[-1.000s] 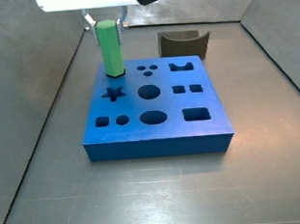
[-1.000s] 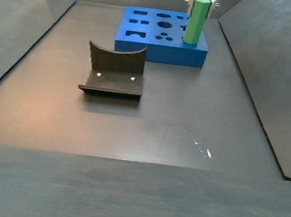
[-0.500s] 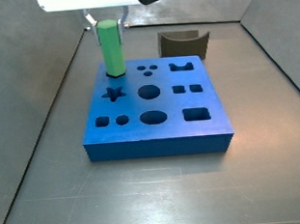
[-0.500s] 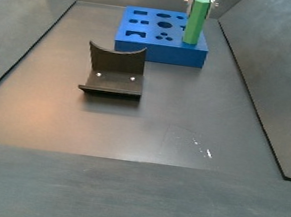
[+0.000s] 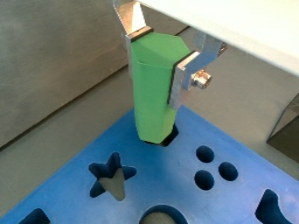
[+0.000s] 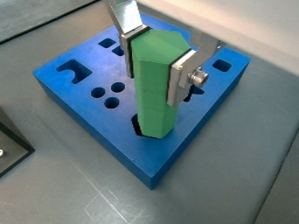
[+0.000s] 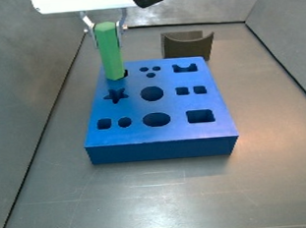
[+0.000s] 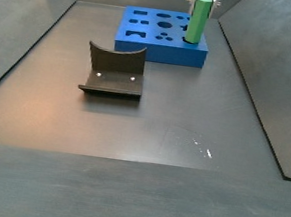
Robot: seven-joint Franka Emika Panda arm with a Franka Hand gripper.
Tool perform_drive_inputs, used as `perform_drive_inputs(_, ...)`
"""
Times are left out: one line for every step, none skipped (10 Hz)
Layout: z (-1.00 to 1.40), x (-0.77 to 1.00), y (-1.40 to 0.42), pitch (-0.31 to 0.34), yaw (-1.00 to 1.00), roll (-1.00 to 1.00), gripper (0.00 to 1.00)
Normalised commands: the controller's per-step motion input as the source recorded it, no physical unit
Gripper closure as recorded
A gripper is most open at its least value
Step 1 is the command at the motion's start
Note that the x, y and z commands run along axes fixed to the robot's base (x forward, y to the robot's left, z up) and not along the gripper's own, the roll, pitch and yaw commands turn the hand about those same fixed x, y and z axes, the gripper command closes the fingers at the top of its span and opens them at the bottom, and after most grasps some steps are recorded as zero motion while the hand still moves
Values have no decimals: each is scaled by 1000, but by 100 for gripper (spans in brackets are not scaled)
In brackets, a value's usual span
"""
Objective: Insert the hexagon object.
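The hexagon object is a tall bright green peg (image 5: 155, 87), also in the wrist view (image 6: 158, 83) and both side views (image 7: 109, 48) (image 8: 197, 18). It stands upright with its lower end at a hole in a corner of the blue block (image 7: 159, 111) (image 8: 161, 34) (image 5: 222, 188) (image 6: 100, 105). My gripper (image 5: 163, 54) (image 6: 158, 48) is shut on the peg's upper part, one silver finger (image 5: 187, 74) on each side. How deep the peg sits in the hole is hidden.
The blue block has several other shaped holes, among them a star (image 5: 108, 173) and round ones (image 7: 151, 91). A dark grey curved block (image 8: 113, 71) (image 7: 187, 43) stands on the floor apart from the blue block. Grey walls slope up around the floor.
The peg and gripper have shifted slightly sideways, and the peg's height is about the same.
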Motion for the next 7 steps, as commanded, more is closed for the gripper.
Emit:
perform_drive_inputs(-371, 6, 0, -54, 54, 0, 100)
perform_drive_inputs(-366, 143, 0, 0, 17, 0, 100)
perform_drive_inputs(-383, 254, 14, 0, 9, 14, 100)
perform_drive_inputs(-437, 294, 14, -19, 0, 4, 100)
perform_drive_inputs(-469, 243, 0, -69, 0, 16, 100)
perform_drive_inputs(-491, 154, 20, -84, 0, 53, 100)
perform_drive_inputs(-494, 0, 69, -46, 9, 167, 100)
